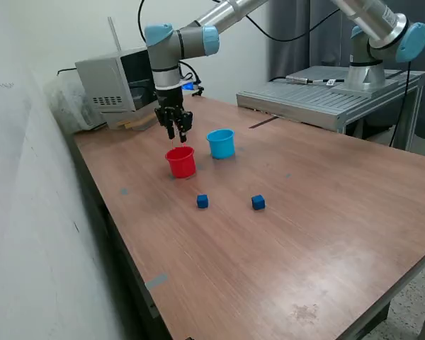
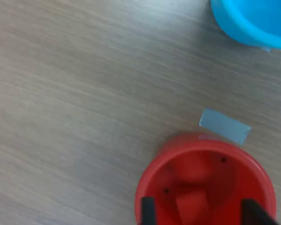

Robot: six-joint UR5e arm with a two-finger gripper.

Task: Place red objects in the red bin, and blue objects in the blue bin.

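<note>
My gripper (image 1: 178, 131) hangs just above the red bin (image 1: 181, 161), a small red cup. In the wrist view the fingers (image 2: 147, 212) stand wide apart over the red bin (image 2: 154, 187) and touch nothing. Two red cubes lie inside it, one between the fingers (image 2: 192, 206) and one deeper (image 2: 195, 168). The light blue bin (image 1: 221, 143) stands beside the red one, on the exterior view's right; its rim shows in the wrist view (image 2: 243, 23). Two dark blue cubes (image 1: 202, 202) (image 1: 258, 202) lie on the table nearer the camera.
A grey box-shaped device (image 1: 113, 85) stands behind the bins at the table's back. A second arm (image 1: 372, 42) stands on a metal platform (image 1: 319, 99) at the exterior view's right. A patch of grey tape (image 2: 224, 125) lies by the red bin.
</note>
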